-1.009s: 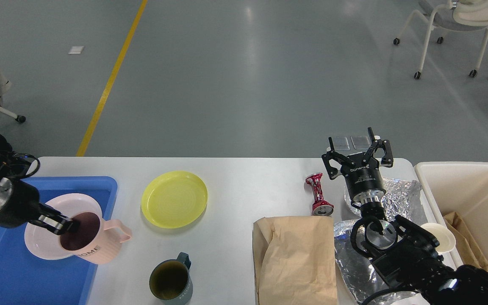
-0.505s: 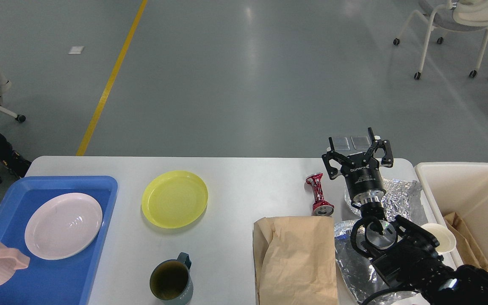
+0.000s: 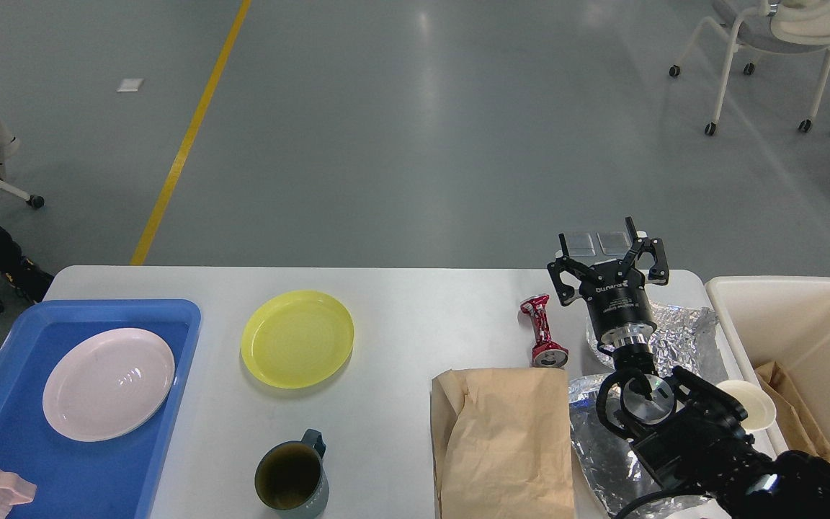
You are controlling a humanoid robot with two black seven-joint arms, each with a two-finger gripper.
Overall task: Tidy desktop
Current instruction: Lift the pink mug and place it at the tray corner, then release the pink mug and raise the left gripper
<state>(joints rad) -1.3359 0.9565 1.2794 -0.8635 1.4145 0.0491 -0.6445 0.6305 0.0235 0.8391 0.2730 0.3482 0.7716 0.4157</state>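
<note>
Crushed can on desktop: just left of right gripper, jaws apart, empty; long axis running away; left arm unseen.

The desk carries a yellow plate; left of it a blue tray, right a crushed red can, paper bag, foil, nearer a grey mug.

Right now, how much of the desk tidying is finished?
Partly. Done: the pink plate sits in the blue tray, paper in the cream bin. The right claw is open, empty. Left: yellow plate, grey mug, crushed can, paper bag, foil.
</note>
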